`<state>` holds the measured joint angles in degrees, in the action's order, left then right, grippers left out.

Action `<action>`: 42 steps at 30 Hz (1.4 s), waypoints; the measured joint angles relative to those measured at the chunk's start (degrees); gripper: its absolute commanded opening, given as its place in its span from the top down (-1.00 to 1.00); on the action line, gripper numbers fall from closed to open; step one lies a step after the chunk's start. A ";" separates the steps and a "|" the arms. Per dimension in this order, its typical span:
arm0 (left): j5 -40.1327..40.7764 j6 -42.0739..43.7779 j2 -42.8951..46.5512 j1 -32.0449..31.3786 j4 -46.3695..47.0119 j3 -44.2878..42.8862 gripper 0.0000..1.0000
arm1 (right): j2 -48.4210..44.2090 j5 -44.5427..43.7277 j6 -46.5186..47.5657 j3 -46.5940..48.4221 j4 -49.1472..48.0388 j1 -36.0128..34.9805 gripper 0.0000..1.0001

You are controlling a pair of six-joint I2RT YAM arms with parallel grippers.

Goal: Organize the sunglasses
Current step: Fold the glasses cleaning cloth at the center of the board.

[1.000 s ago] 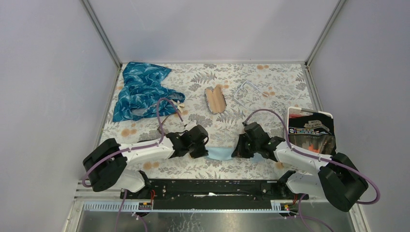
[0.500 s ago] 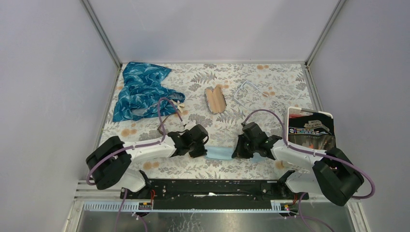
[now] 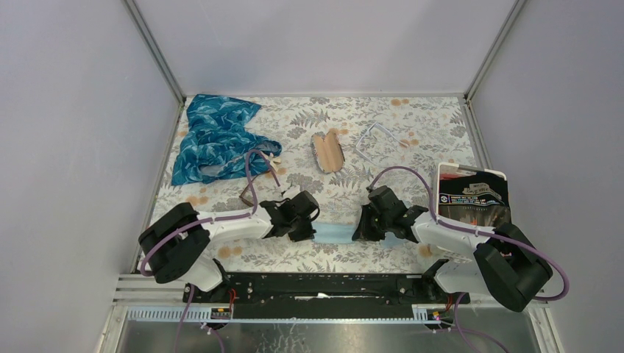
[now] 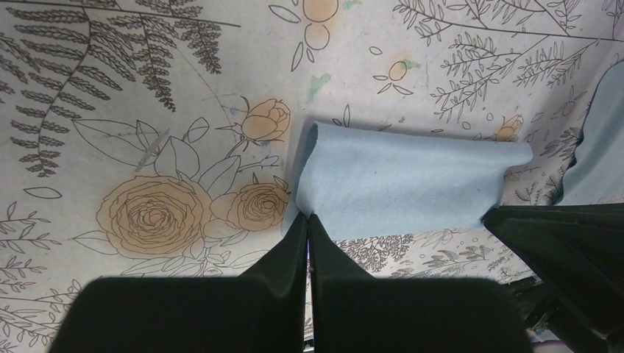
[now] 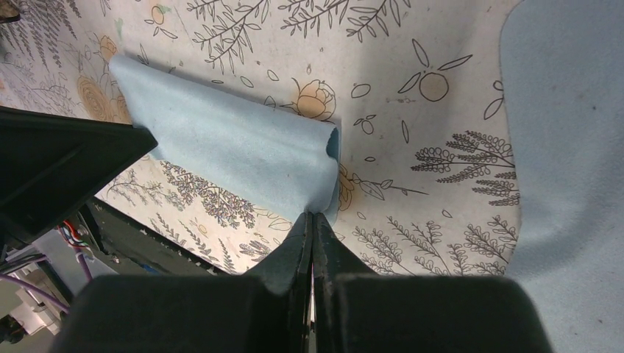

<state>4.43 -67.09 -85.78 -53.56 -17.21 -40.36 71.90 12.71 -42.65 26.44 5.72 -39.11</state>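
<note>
A light-blue cloth (image 3: 335,234) lies folded over near the table's front edge, between my two grippers. My left gripper (image 3: 313,229) is shut on the cloth's left end (image 4: 316,206). My right gripper (image 3: 358,229) is shut on its right end (image 5: 324,198). The cloth (image 4: 405,176) sags in a soft roll between the two pinched corners. The sunglasses (image 3: 250,190) show only as a thin dark frame just behind my left arm, crossed by a purple cable. Their lenses are hard to make out.
A blue patterned fabric (image 3: 213,136) lies crumpled at the back left. An oval tan-lined case (image 3: 327,152) and clear-framed glasses (image 3: 375,140) lie at the back centre. A white tray with black packaging (image 3: 471,198) stands at the right. More light-blue cloth (image 5: 566,147) lies under my right arm.
Both arms' rear links have swung slightly inward. The grippers stay shut on the cloth's ends, and the cloth has hardly moved.
</note>
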 measured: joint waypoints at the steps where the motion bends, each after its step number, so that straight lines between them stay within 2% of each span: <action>1: 0.00 0.02 -0.11 0.00 0.02 0.00 1.00 | 0.00 0.00 0.00 0.00 0.00 0.00 1.00; 21: -0.20 0.13 -0.59 0.37 0.59 -0.20 1.00 | 0.00 0.24 0.02 -0.83 -0.28 0.00 1.00; 27: -0.15 0.15 -0.66 0.37 0.66 -0.22 0.93 | 0.17 0.24 0.00 -0.92 -0.28 0.00 0.59; 31: -0.11 0.15 -0.63 0.37 0.66 -0.22 0.75 | -0.22 0.42 0.02 -0.92 -0.39 0.00 0.23; 34: 0.17 0.20 -0.50 0.37 0.57 -0.37 0.59 | -0.98 -0.09 0.39 -0.55 0.26 0.00 0.11; 38: 1.55 0.81 -0.07 0.37 -0.85 -1.11 0.48 | -1.79 -2.05 1.70 1.11 3.28 0.00 0.10; 42: 2.36 1.38 1.60 0.09 -1.68 -1.95 0.42 | -2.86 -3.56 2.40 2.75 4.46 0.00 0.41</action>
<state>6.79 -65.71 -84.18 -53.47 -18.90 -42.30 69.04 9.15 -40.25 29.19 10.17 -39.11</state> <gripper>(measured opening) 0.278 0.405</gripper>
